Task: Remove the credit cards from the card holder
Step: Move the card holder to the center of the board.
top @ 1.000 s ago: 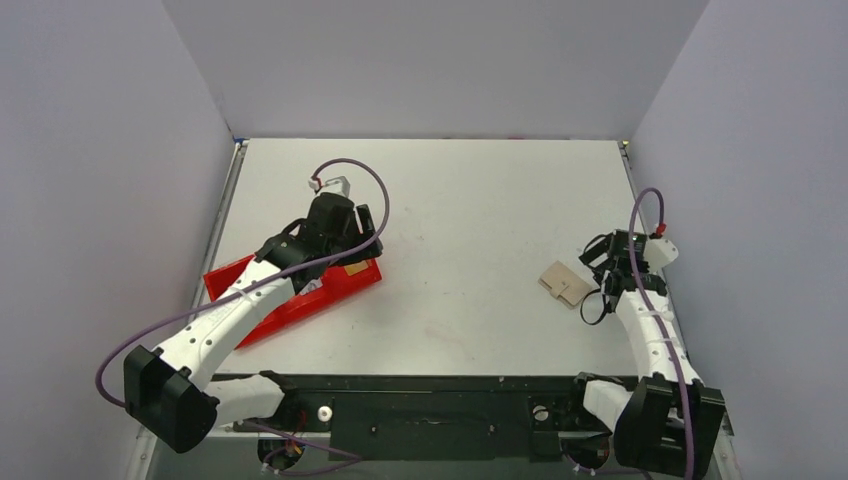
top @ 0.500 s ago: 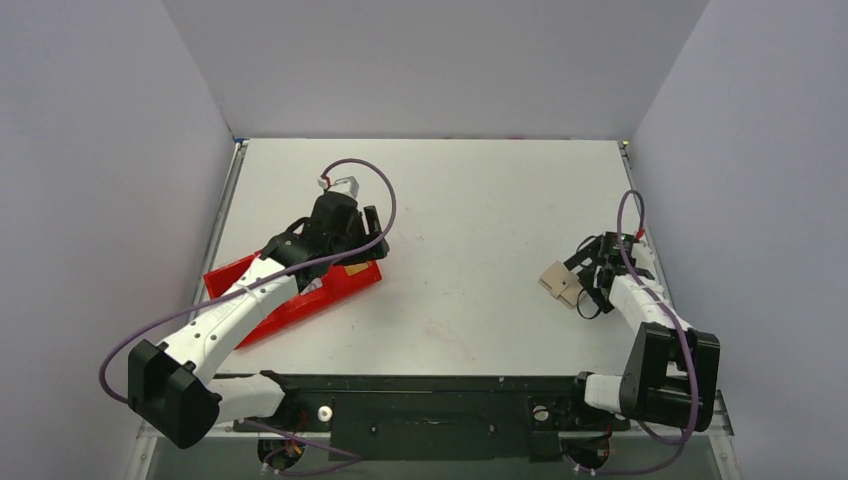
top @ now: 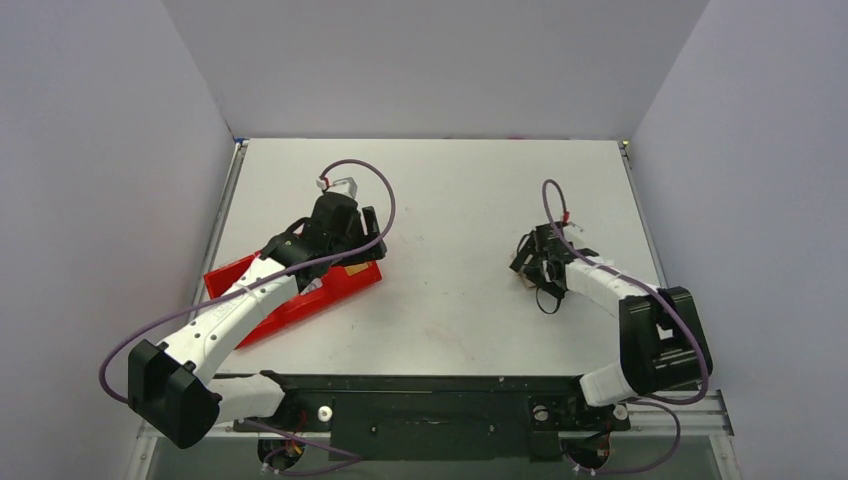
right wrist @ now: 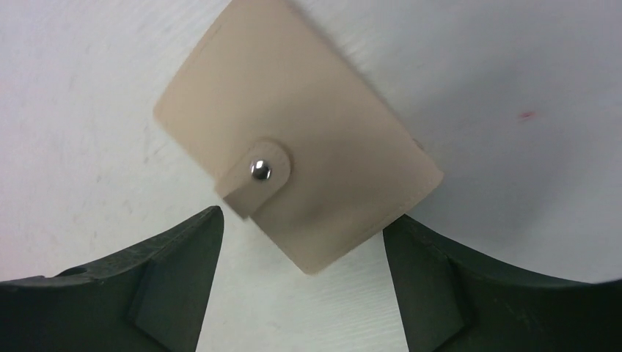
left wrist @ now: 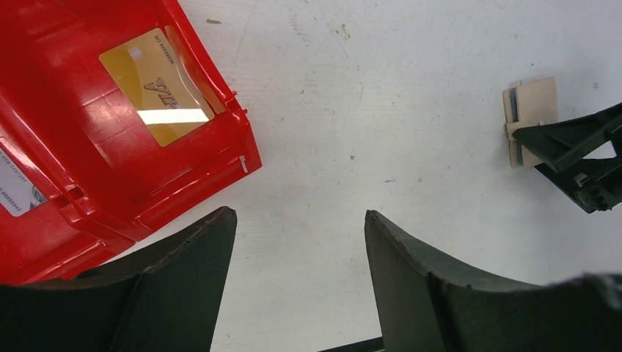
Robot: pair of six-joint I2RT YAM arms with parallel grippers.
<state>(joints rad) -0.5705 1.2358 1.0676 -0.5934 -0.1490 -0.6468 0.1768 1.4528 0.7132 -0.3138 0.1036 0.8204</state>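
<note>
R gripper (right wrist: 302, 238) is released: jaws apart, the beige card holder (right wrist: 293, 169) lies flat between them on the table (top: 460, 190), approx 3 o'clock from table centre. No grasp yet. Its snap strap (right wrist: 253, 180) seems fastened. L gripper (left wrist: 299, 216) is also released and empty, beside the red tray (left wrist: 220, 183) at 9 o'clock, where a gold card (left wrist: 158, 84) and a pale card (left wrist: 13, 189) lie. Advice: centre the holder btw. the fingers, pinch body edges and not the strap, close slowly; it may slide.
</note>
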